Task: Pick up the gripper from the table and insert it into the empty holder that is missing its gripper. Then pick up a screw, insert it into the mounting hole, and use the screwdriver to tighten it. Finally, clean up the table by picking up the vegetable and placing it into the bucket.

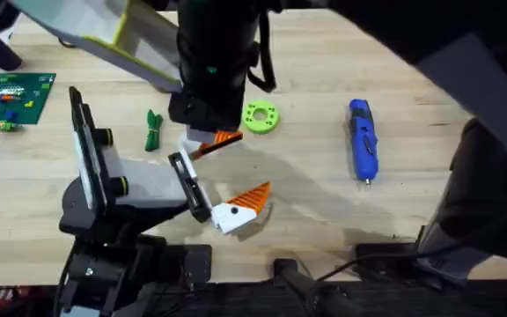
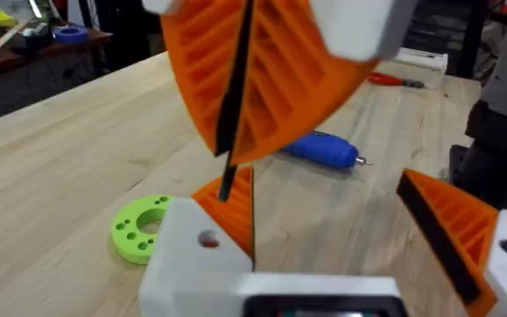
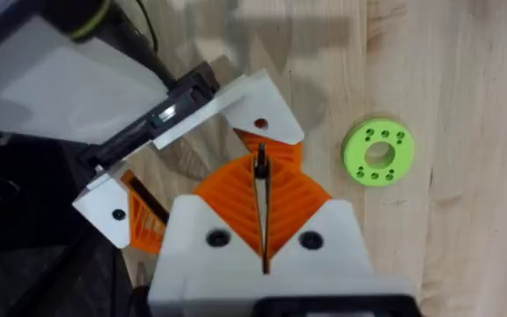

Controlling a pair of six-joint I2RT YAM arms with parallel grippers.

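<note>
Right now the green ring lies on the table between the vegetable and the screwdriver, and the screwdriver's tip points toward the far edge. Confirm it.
One detail is wrong. The overhead view shows the screwdriver with its tip pointing toward the near edge, by the arms' bases, not the far edge. The rest holds: the green ring lies on the table between the vegetable and the screwdriver.

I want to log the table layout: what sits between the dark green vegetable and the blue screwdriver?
In the overhead view, the bright green ring lies between the vegetable and the screwdriver, just beside a dark arm.
</note>
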